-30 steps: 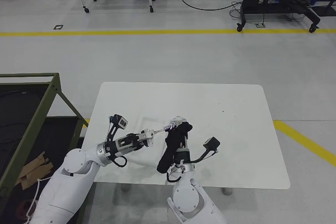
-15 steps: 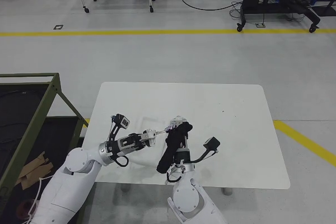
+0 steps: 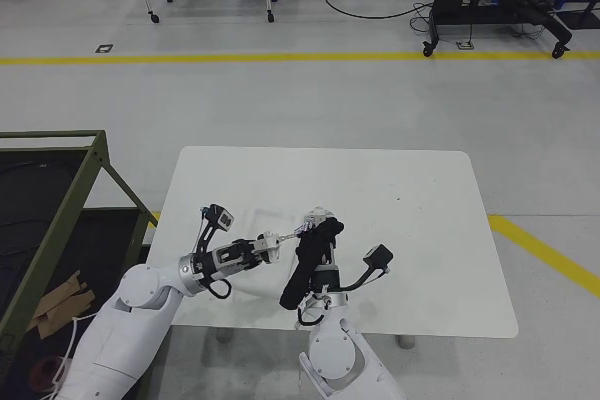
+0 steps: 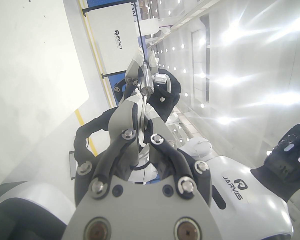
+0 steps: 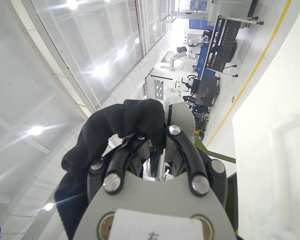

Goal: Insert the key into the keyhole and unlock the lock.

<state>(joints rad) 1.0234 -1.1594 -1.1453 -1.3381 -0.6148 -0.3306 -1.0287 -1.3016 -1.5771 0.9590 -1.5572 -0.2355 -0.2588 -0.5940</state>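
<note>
Nearest, low in the left wrist view, the left gripper (image 4: pixel 143 109) has its fingers (image 4: pixel 122 116) clenched on the key (image 4: pixel 142 117), blade aimed up-frame. Its tip sits at the keyhole (image 4: pixel 146 91), lined up to slide in, I'd say; whether it has entered, I can't tell. Just beyond, the right gripper (image 4: pixel 142 62) grasps the lock (image 4: pixel 147 81) in mid-air, bracing it. The white surface (image 4: pixel 27 63) lies far left.

My tally at the table (image 3: pixel 400 190)
I count one key (image 4: pixel 143 108), one lock (image 4: pixel 148 82), one table, one green-framed cart (image 3: pixel 98 160), and two grippers: my left gripper (image 3: pixel 267 243), my right gripper (image 3: pixel 313 222).
</note>
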